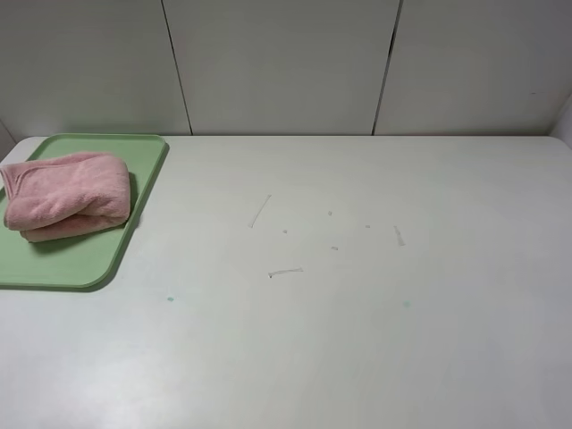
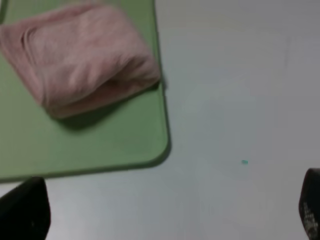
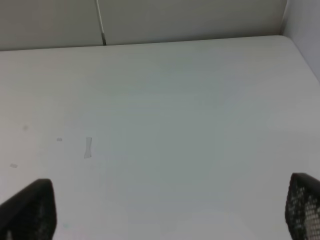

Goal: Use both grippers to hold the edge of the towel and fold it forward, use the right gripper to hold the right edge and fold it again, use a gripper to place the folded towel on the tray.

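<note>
The pink towel [image 1: 64, 194] lies folded into a thick bundle on the green tray [image 1: 107, 259] at the table's far left. In the left wrist view the towel [image 2: 80, 55] sits on the tray [image 2: 100, 145]. The left gripper [image 2: 170, 212] is open and empty, its dark fingertips [image 2: 25, 210] far apart, above the bare table beside the tray's corner. The right gripper [image 3: 165, 210] is open and empty over the bare table, its fingertips [image 3: 30, 210] wide apart. Neither arm shows in the exterior high view.
The white table [image 1: 357, 313] has small scuff marks [image 1: 286, 271] near its middle and tiny teal specks [image 1: 170, 298]. A grey panelled wall [image 1: 286, 63] stands along the far edge. The table's right edge meets a side wall [image 3: 305, 40].
</note>
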`<state>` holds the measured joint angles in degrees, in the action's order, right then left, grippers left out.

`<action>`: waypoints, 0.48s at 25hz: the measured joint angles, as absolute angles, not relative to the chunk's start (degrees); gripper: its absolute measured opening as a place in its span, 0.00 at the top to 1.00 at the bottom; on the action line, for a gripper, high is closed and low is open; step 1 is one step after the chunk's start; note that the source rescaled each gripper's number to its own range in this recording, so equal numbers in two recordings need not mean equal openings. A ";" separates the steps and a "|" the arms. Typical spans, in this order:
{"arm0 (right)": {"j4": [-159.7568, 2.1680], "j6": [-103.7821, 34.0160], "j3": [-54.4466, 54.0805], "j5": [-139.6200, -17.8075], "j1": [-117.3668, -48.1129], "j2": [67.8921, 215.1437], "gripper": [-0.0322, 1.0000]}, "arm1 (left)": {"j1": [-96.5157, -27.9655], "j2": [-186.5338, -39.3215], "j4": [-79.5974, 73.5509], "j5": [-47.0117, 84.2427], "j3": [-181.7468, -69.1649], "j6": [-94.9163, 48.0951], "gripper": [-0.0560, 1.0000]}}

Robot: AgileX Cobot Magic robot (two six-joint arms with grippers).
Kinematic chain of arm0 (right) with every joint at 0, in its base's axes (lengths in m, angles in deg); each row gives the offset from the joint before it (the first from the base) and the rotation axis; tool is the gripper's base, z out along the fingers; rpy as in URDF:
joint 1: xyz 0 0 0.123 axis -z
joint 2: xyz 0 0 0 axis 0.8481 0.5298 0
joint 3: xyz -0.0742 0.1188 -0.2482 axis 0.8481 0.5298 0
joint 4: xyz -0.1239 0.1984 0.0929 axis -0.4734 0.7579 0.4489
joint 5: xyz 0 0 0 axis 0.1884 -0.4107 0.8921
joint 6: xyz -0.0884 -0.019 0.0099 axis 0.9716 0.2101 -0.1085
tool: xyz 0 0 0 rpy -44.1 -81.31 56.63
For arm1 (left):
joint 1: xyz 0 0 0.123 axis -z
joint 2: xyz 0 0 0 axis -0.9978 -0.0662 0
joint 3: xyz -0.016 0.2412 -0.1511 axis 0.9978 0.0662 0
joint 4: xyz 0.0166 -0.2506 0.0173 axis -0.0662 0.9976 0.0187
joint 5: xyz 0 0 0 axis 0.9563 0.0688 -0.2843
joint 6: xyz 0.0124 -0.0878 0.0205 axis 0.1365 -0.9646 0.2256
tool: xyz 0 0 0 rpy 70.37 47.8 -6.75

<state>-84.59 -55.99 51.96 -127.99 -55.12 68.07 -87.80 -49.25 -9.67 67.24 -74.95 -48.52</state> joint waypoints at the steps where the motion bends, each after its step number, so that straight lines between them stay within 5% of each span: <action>1: -84.59 -55.99 51.96 -127.99 -55.12 68.07 0.00 | -86.97 -48.25 -9.24 67.24 -74.95 -47.97 0.00; 12: -84.59 -55.99 51.96 -127.99 -55.12 68.07 0.00 | -81.63 -39.42 -6.46 67.10 -74.47 -43.32 0.00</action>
<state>-84.59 -55.99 51.96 -127.99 -55.12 68.07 -81.63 -39.42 -6.46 67.10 -74.47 -43.32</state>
